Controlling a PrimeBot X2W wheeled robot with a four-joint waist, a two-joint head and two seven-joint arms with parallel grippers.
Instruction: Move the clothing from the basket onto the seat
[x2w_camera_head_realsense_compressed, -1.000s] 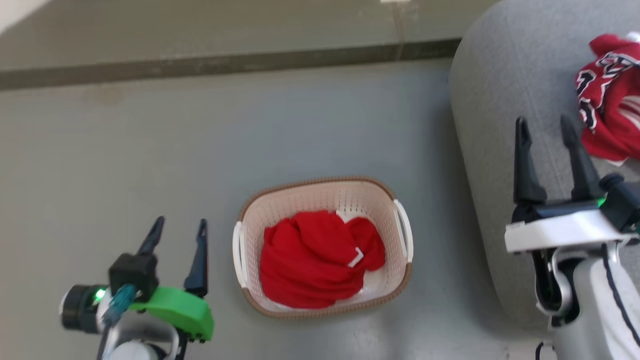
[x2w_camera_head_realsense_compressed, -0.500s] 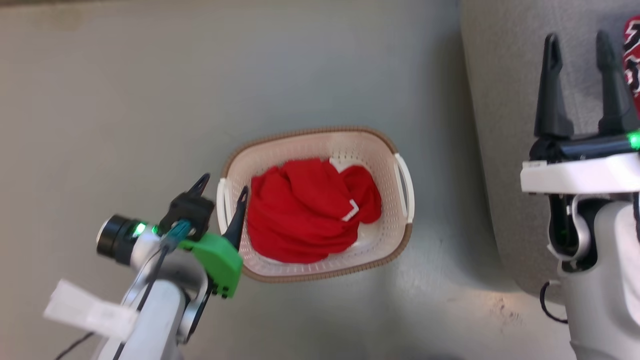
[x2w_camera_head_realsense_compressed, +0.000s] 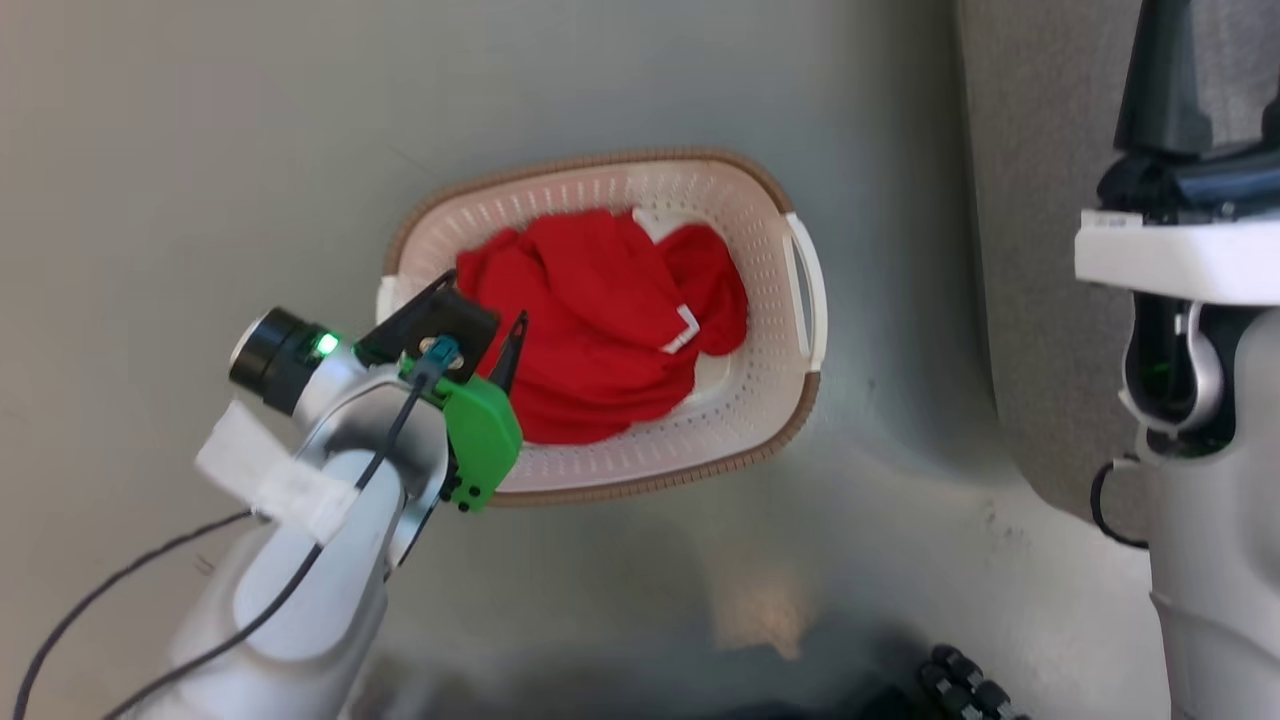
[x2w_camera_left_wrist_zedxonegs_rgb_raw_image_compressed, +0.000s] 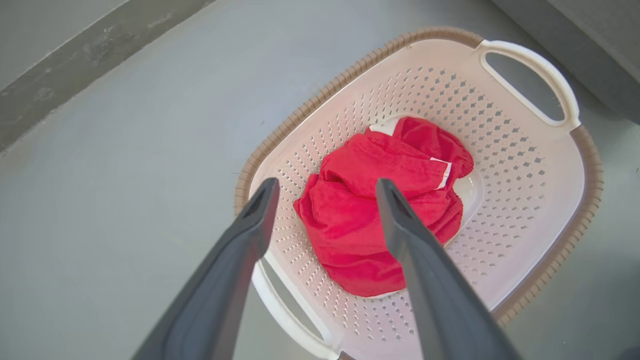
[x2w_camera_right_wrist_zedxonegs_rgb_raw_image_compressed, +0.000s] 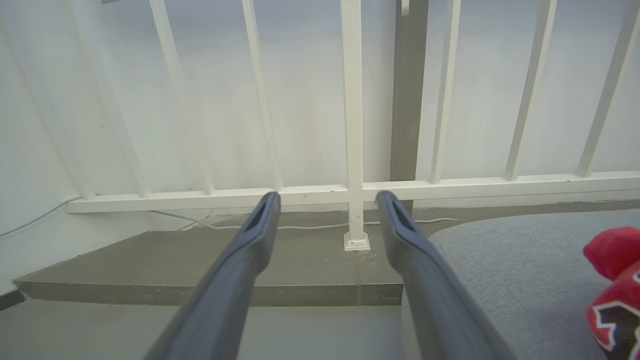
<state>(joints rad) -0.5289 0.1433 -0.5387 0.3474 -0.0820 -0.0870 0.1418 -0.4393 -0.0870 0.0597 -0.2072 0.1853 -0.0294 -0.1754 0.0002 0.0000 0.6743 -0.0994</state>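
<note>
Left claw (x2w_camera_left_wrist_zedxonegs_rgb_raw_image_compressed: 326, 182) is nearest. Its 2 dark fingers are spread wide with nothing between them, hanging over the near-left end of the cream-white perforated plastic basket with brown woven-look rim (x2w_camera_left_wrist_zedxonegs_rgb_raw_image_compressed: 350, 75). Can't tell whether the tips touch anything.

Green claw mount (x2w_camera_head_realsense_compressed: 480, 435) and pale left forearm with white tape (x2w_camera_head_realsense_compressed: 275, 480) hide the basket's near-left corner and most of that handle in head view. A black cable (x2w_camera_head_realsense_compressed: 120, 590) trails off the forearm.

Red soft-fabric garment with white trim (x2w_camera_left_wrist_zedxonegs_rgb_raw_image_compressed: 370, 215) lies bunched on the basket bottom, right under the claw's line.

Basket stands on the grey floor (x2w_camera_head_realsense_compressed: 200, 150), near the large grey fabric sofa seat (x2w_camera_head_realsense_compressed: 1040, 200), with a strip of floor between them.

Right claw (x2w_camera_right_wrist_zedxonegs_rgb_raw_image_compressed: 327, 195) has its fingers wide apart and empty, up by the seat's edge. In head view the top edge cuts off its fingers.

Red garment with black-and-white lettering (x2w_camera_right_wrist_zedxonegs_rgb_raw_image_compressed: 615, 290) sits on the seat, cut by the frame's right edge.

Farthest are a grey raised step (x2w_camera_right_wrist_zedxonegs_rgb_raw_image_compressed: 200, 270), a white cable (x2w_camera_right_wrist_zedxonegs_rgb_raw_image_compressed: 300, 226) along it, and white railing bars (x2w_camera_right_wrist_zedxonegs_rgb_raw_image_compressed: 352, 125) against a pale wall.

A dark ribbed object (x2w_camera_head_realsense_compressed: 965, 685) at the bottom of head view is blurred and cropped, can't identify it.
</note>
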